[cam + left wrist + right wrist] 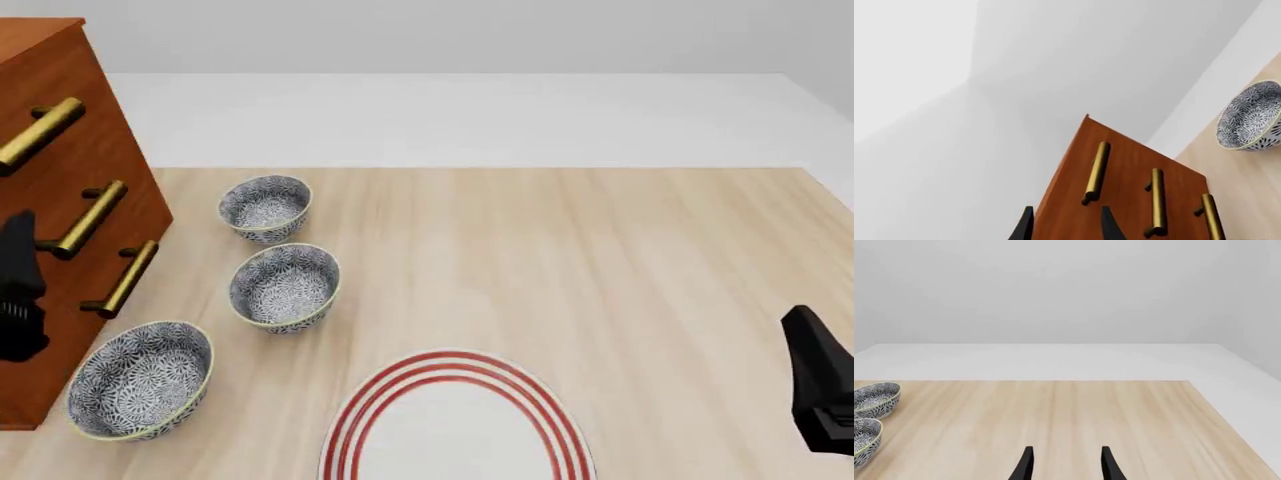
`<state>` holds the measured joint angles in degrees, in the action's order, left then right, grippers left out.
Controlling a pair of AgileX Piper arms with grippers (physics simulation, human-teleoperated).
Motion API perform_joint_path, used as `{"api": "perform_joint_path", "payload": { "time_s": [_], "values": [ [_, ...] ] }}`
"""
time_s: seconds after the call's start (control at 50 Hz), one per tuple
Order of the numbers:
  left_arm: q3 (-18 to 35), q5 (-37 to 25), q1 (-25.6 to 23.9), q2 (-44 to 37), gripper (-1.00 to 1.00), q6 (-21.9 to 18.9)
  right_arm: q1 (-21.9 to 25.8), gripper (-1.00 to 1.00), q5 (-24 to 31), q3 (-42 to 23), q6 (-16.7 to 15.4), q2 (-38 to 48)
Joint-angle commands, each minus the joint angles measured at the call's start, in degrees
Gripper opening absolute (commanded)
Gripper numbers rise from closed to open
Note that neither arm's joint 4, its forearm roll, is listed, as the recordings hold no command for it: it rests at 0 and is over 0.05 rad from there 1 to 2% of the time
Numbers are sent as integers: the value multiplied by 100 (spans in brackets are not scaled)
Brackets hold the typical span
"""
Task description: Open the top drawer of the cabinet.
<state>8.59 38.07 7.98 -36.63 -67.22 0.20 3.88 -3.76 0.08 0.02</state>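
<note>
left gripper [1066, 225]: two matte black fingers [1023, 226], curved, tapering to points
right gripper [1066, 464]: same black tapered pair
arm bodies: black, blocky housings; ribbed section visible on left one

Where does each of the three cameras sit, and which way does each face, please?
Front: above the arms' side, facing forward-down over the table; both arms show at the edges.
Left wrist: behind the left end effector, facing the cabinet.
Right wrist: behind the right end effector, facing across bare tabletop.
Front and left wrist share the cabinet's brass handles.
</note>
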Motion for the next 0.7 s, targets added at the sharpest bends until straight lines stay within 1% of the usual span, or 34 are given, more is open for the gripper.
{"api": "perform_joint_path", "payload": {
  "time_s": [0.02,0.08,0.26,0.34,0.7],
  "values": [
    [80,233,19,-282,100,-321,1,100,1,0,-1,0],
    [108,238,2,-350,100,-378,0,100,-1,0,-1,0],
    [146,538,27,-809,100,-632,0,100,0,0,-2,0],
    [181,490,15,-841,100,-712,0,100,0,0,-1,0],
    [320,666,129,-1315,100,-802,0,100,-1,0,-1,0]
  ]
}}
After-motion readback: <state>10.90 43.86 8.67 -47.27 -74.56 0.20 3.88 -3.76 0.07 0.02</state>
